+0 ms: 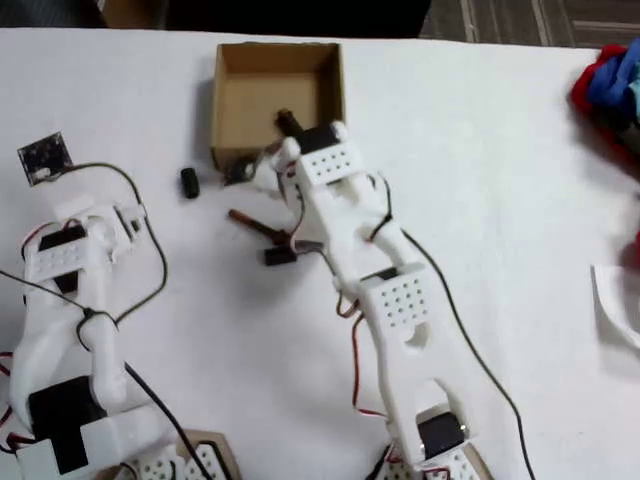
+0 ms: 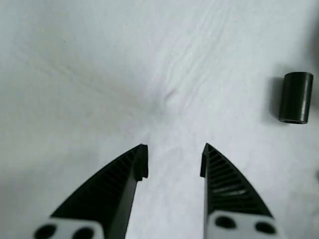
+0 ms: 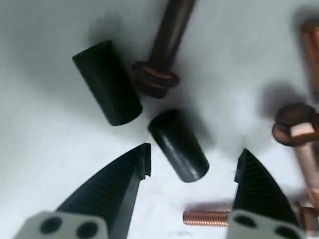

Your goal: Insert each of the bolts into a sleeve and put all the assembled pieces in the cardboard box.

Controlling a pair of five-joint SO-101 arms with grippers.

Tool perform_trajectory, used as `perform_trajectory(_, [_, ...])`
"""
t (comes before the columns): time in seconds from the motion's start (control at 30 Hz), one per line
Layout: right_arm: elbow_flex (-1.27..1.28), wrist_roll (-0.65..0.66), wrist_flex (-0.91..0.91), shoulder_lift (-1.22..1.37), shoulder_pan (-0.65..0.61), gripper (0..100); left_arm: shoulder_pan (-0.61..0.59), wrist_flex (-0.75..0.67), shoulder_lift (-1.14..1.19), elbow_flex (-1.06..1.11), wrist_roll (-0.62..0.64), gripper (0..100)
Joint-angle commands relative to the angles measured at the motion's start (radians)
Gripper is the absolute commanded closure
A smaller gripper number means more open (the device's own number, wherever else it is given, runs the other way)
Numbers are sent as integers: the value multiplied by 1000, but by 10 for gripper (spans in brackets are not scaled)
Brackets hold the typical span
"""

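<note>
The cardboard box (image 1: 225, 100) stands open at the table's far middle, with a dark piece (image 1: 290, 122) inside. My right gripper (image 1: 262, 172) hangs just in front of the box. In the right wrist view it (image 3: 195, 154) is open over a black sleeve (image 3: 178, 144) lying between its fingertips. A second sleeve (image 3: 107, 82) lies beside a copper bolt (image 3: 162, 45), and more bolts (image 3: 299, 134) lie close by. Nearer the arm lie a bolt (image 1: 255, 225) and a sleeve (image 1: 280, 255). My left gripper (image 2: 173, 149) is open over bare table, holding nothing, with a lone sleeve (image 2: 295, 97) (image 1: 189, 182) off to its side.
The small dark board (image 1: 43, 158) at the far left is my left wrist camera, with a black cable (image 1: 150, 250) looping from it around the left arm. Coloured cloth (image 1: 610, 80) and a white object (image 1: 615, 300) sit at the right edge.
</note>
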Motion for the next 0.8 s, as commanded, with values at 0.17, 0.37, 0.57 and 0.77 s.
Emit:
perform_trajectory(0.17, [2, 57, 7, -1, -15, 744, -9, 0, -9, -44, 2, 805])
perform_trajectory(0.37, [-110, 51, -25, 111, -16, 744, -8, 0, -9, -42, 2, 805])
perform_trajectory(0.57, [-235, 49, -16, 165, -18, 745, -8, 0, -9, -42, 2, 805])
perform_trajectory(0.77, [-236, 49, 7, 185, -62, 745, -8, 0, -9, -44, 2, 805])
